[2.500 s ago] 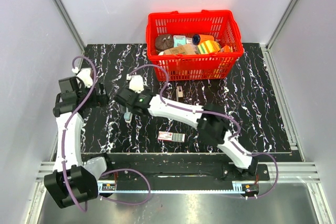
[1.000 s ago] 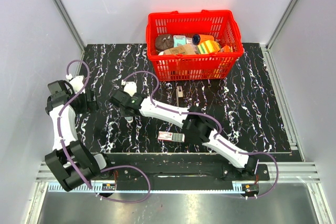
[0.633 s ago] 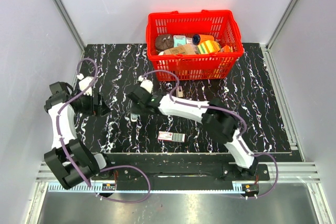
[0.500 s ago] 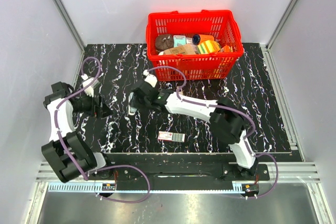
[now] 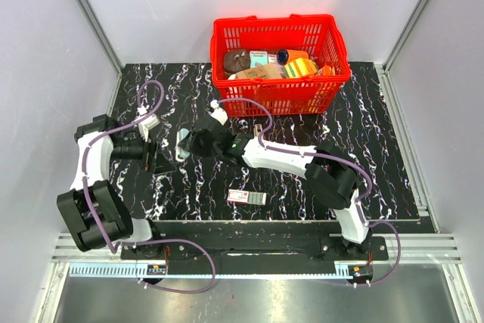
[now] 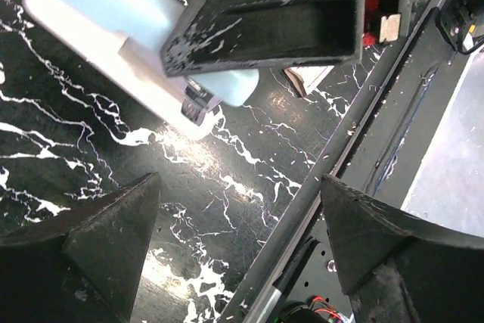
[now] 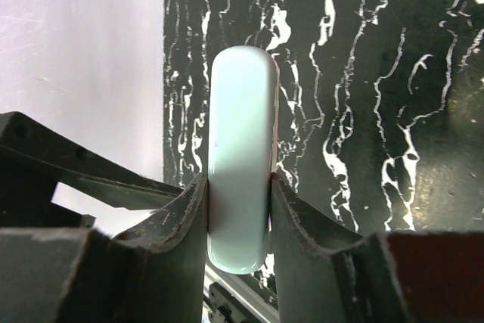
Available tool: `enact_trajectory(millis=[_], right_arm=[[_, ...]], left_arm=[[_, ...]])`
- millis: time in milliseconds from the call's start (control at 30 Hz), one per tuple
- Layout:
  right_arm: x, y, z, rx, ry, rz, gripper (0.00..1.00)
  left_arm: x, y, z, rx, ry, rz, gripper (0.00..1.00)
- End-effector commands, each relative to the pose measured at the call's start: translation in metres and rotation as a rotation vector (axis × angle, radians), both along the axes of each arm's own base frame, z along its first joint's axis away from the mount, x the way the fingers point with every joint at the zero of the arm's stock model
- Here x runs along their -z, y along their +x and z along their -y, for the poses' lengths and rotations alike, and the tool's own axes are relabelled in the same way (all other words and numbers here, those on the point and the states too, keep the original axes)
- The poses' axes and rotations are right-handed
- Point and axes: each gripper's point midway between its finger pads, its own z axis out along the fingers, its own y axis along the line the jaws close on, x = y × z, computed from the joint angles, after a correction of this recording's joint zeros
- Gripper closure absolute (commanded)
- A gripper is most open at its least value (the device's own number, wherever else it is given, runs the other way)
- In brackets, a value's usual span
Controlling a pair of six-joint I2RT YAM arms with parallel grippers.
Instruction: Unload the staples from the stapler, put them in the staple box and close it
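My right gripper [image 7: 238, 221] is shut on the pale mint-blue stapler [image 7: 240, 149], one finger pressed against each long side. From above, the stapler [image 5: 182, 145] sticks out leftward from the right gripper [image 5: 190, 144], left of the table's middle. The left gripper [image 5: 156, 153] is open just left of the stapler, not touching it. In the left wrist view the stapler [image 6: 113, 20] has a white underside and hangs above the open left gripper [image 6: 242, 217]. A thin greyish strip [image 5: 258, 135] lies in front of the basket; it may be the staples, too small to tell.
A red basket [image 5: 281, 94] full of mixed items stands at the back centre. A flat red-and-white box [image 5: 247, 197] lies near the front edge of the black marbled table [image 5: 363, 149]. The right arm's cable [image 5: 249, 105] loops in front of the basket. A metal rail [image 6: 355, 141] runs along the near edge.
The left gripper has swung right, close to the stapler. The right gripper has shifted slightly right and turned, keeping its hold, so the stapler now points left toward the left gripper.
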Motion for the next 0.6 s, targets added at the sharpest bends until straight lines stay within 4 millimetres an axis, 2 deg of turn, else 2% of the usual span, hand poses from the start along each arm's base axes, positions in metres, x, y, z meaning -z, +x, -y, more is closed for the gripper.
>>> enact_trajectory(millis=[0,167,267,567], right_arm=[[-0.081,-0.003,-0.012,-0.011,0.218,0.064,1.0],[-0.091,-0.008,-0.011,-0.022,0.26,0.055,1.0],[-0.094,-0.012,-0.012,-0.031,0.284,0.039,1.0],[-0.091,-0.022,-0.019,-0.067,0.319,0.004,1.0]], left_arm=[[-0.009,0.014,0.009,0.001,0.02,0.115,0.09],[-0.003,0.018,0.007,-0.003,0.031,0.109,0.14],[-0.003,0.023,0.006,-0.007,0.033,0.114,0.2],[0.0,0.03,0.006,-0.002,0.003,0.096,0.28]])
